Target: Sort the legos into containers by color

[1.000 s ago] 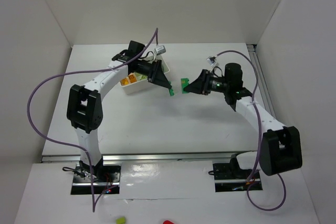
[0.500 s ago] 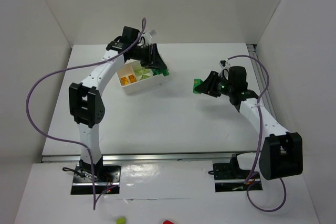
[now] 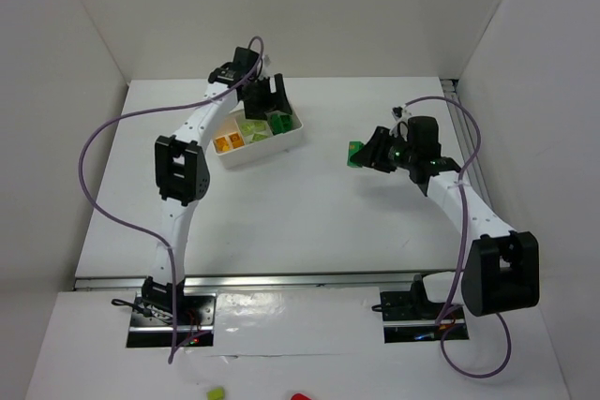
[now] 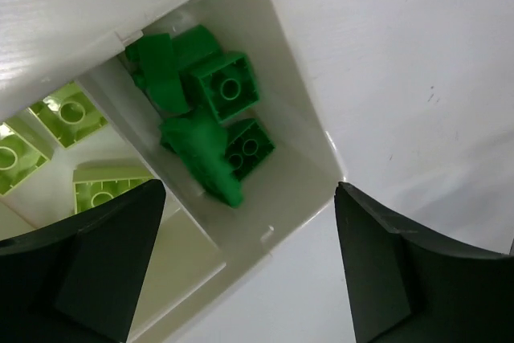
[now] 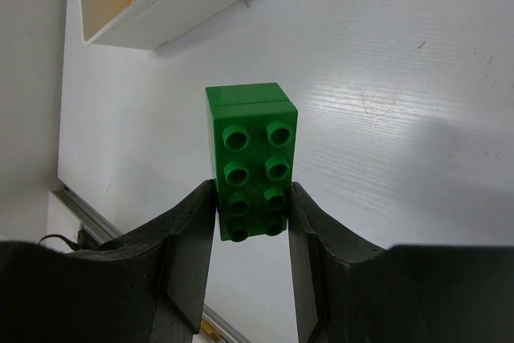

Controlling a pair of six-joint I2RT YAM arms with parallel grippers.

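surface: white table [image 3: 281, 203] | resting on it: one white three-compartment tray [image 3: 269, 150], far side, left of centre

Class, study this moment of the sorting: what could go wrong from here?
The right tool pinches the green brick only at one end, so it may pivot or slip. The left tool hangs open over the green compartment, where both tools might collide. That compartment is crowded; the brick could bounce out.
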